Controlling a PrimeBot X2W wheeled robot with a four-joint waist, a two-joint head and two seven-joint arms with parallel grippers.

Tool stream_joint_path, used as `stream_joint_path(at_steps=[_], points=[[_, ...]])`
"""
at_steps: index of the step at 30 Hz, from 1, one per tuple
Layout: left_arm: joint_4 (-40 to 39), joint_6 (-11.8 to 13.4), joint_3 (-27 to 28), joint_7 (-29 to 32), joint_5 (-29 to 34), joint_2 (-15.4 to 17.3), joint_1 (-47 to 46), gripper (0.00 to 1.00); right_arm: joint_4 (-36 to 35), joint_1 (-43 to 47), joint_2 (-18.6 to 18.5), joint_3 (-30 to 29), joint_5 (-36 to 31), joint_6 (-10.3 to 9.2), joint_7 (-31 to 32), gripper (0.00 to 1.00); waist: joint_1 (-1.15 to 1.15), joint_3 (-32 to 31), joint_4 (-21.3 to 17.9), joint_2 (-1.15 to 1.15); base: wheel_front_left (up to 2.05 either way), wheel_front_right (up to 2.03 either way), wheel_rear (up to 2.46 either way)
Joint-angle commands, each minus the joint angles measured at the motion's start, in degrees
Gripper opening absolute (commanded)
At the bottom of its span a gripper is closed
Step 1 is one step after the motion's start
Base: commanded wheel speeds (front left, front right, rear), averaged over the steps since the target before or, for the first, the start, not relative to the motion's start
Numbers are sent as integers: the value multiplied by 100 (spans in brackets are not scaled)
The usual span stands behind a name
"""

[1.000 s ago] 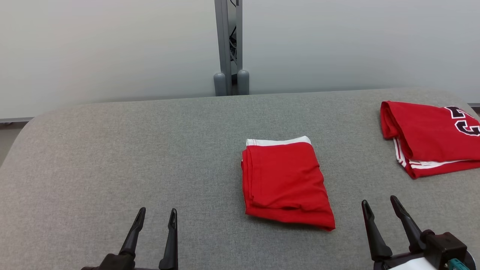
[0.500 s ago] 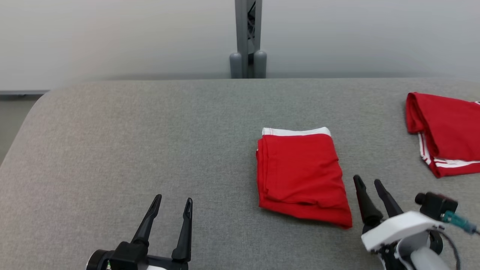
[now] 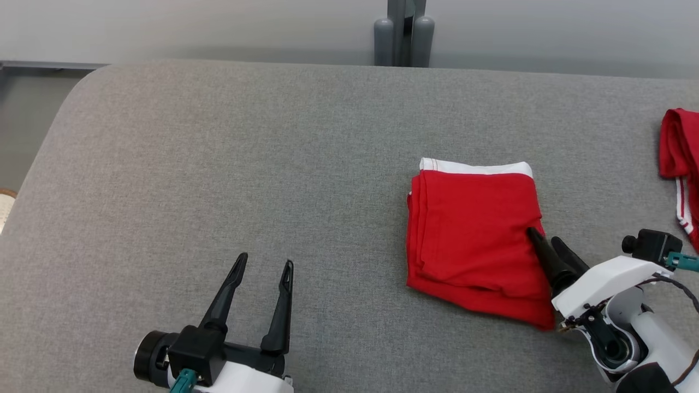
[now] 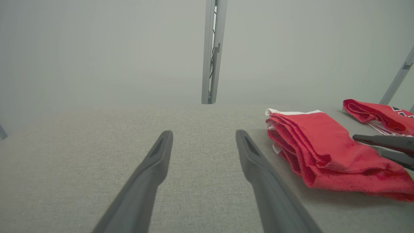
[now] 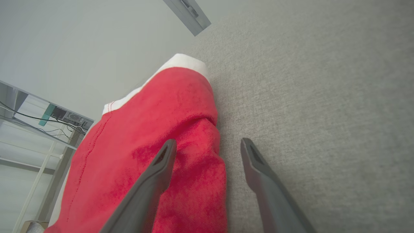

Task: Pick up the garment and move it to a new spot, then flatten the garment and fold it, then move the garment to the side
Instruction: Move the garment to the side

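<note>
The garment [image 3: 472, 234] is a folded red piece with a white band along its far edge, lying right of centre on the grey table [image 3: 246, 164]. My right gripper [image 3: 542, 236] stands open at the garment's near right edge. In the right wrist view [image 5: 208, 142] one finger is over the red cloth [image 5: 145, 145] and the other over bare table. I cannot tell whether it touches the cloth. My left gripper [image 3: 266, 260] is open over bare table, well left of the garment. The left wrist view [image 4: 203, 134] shows the garment [image 4: 323, 145] off to its right.
A second folded red garment [image 3: 680, 169] with white stripes lies at the table's right edge, also seen in the left wrist view [image 4: 378, 115]. A grey post [image 3: 404, 33] stands behind the table. The table's rounded left corner [image 3: 71, 103] drops to the floor.
The camera has shifted, sliding the whole scene right and up in the picture. My right gripper has moved in from the near right to the garment's right edge. Both grippers stay open.
</note>
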Motion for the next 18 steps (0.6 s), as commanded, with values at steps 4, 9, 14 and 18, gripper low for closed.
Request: stream_joint_path(at_steps=[4, 9, 14, 18], points=[[36, 34, -32, -23, -1, 20, -196, 100, 34, -184, -208, 299, 335, 0, 29, 100, 0, 170, 136, 0, 0, 0, 0], [65, 69, -181, -23, -40, 21, -318, 100, 58, -258, -299, 688, 615, 0, -99, 49, 0, 194, 164, 0, 0, 0, 0], [142, 45, -276, -23, -47, 22, -390, 100, 66, -343, -426, 1065, 774, 0, -310, 0, 0, 176, 152, 0, 0, 0, 0], [180, 45, -308, -23, -24, 22, -416, 100, 54, -396, -552, 1379, 867, 0, -634, 0, 0, 139, 125, 0, 0, 0, 0]])
